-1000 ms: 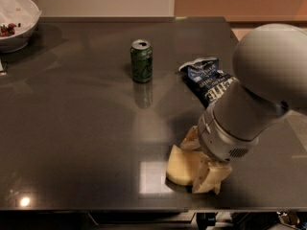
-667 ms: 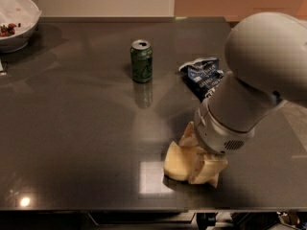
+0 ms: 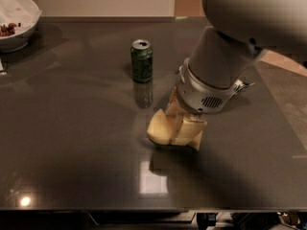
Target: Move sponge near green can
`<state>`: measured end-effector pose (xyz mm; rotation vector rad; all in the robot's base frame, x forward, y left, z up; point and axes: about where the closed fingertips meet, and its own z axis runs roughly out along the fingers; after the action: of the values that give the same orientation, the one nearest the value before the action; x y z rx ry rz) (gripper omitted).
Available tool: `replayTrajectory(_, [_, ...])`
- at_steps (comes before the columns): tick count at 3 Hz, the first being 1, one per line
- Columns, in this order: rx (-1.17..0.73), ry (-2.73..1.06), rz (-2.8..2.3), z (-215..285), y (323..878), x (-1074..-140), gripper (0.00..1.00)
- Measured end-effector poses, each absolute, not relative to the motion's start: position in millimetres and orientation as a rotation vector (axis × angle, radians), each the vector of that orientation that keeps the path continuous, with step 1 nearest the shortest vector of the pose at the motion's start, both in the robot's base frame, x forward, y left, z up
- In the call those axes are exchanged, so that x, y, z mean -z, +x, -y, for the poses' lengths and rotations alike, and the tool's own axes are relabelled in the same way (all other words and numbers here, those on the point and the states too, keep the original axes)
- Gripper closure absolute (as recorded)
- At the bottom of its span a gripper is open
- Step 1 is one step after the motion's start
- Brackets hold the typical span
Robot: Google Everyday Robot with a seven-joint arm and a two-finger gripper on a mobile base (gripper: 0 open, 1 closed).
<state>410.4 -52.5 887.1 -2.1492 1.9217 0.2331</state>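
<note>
The pale yellow sponge [image 3: 165,128] hangs bent in my gripper [image 3: 184,123], lifted just above the dark table, with its shadow under it. The gripper comes down from the big grey arm at the upper right and is shut on the sponge; most of the fingers are hidden by the wrist and the foam. The green can [image 3: 142,60] stands upright up and to the left of the sponge, about a can's height away from it.
A white bowl [image 3: 17,20] with dark bits in it sits at the table's far left corner. The dark blue chip bag is almost wholly hidden behind the arm. The table's front edge [image 3: 144,209] runs along the bottom.
The arm has carried the sponge up and to the left, away from the front edge and closer to the green can. The arm now covers the chip bag.
</note>
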Motion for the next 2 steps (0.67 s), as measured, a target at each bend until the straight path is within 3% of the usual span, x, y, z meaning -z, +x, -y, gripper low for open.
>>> replayTrajectory(2, [-0.269, -2.05, -1.967, 13.1, 480.6, -892.1, 1.0])
